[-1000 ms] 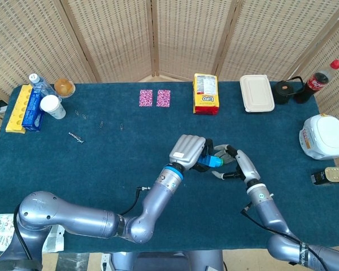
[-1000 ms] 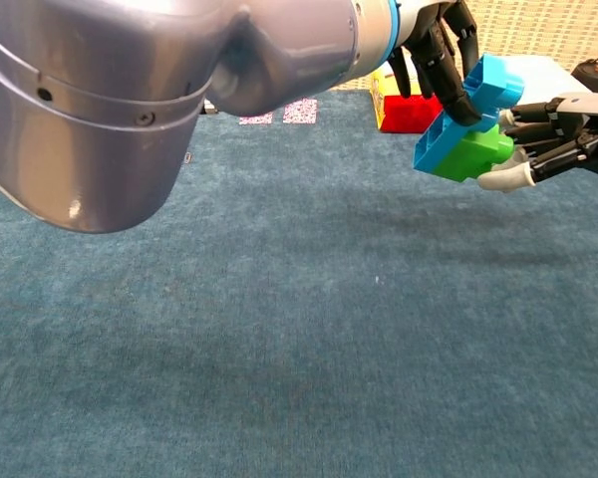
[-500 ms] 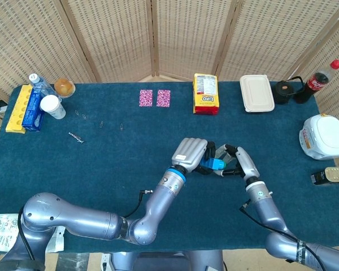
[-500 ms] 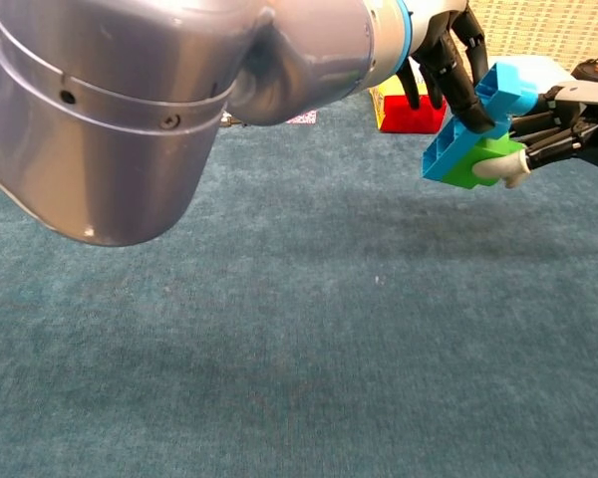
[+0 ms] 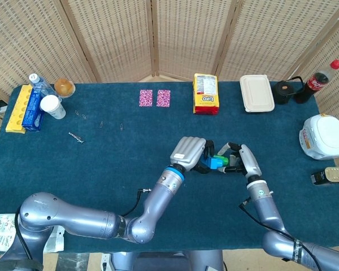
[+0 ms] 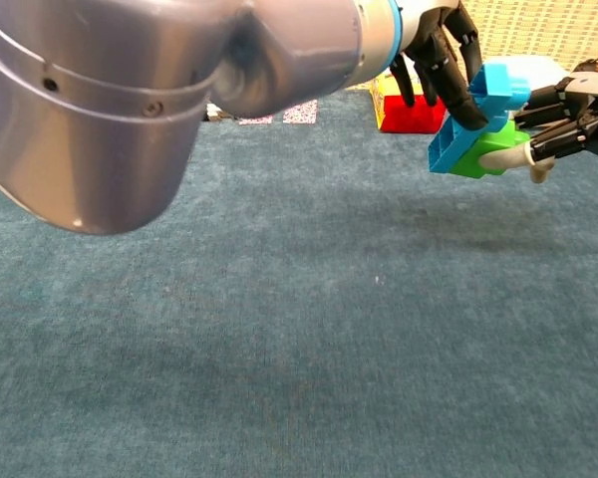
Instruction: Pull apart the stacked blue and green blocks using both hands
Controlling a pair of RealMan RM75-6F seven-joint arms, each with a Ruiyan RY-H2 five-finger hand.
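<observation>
- The blue block (image 6: 475,112) and green block (image 6: 491,152) are joined as one stack, held in the air above the tabletop (image 6: 309,329) between the two hands, blue on top and green beneath.
- Containers: a closed white clamshell box (image 5: 256,93) lies far beyond the hands at the back of the tabletop; its contents cannot be seen. A white lidded pot (image 5: 324,136) sits well to the right of the right hand, also shut.
- Against the frames a second ago, the stack sits a little higher and tilts less, and the right hand has closed in tighter on the green block; the two blocks remain unseparated.
- The left hand (image 5: 190,152) has its dark fingers (image 6: 447,62) curled over the blue block from above, gripping it.
- The right hand (image 5: 242,162) meets the stack from the right side, its fingers (image 6: 553,105) drawn narrow around the green block and its pale thumb tip pressed beneath it.
- A yellow and red packet (image 5: 206,94) lies flat well behind both hands.
</observation>
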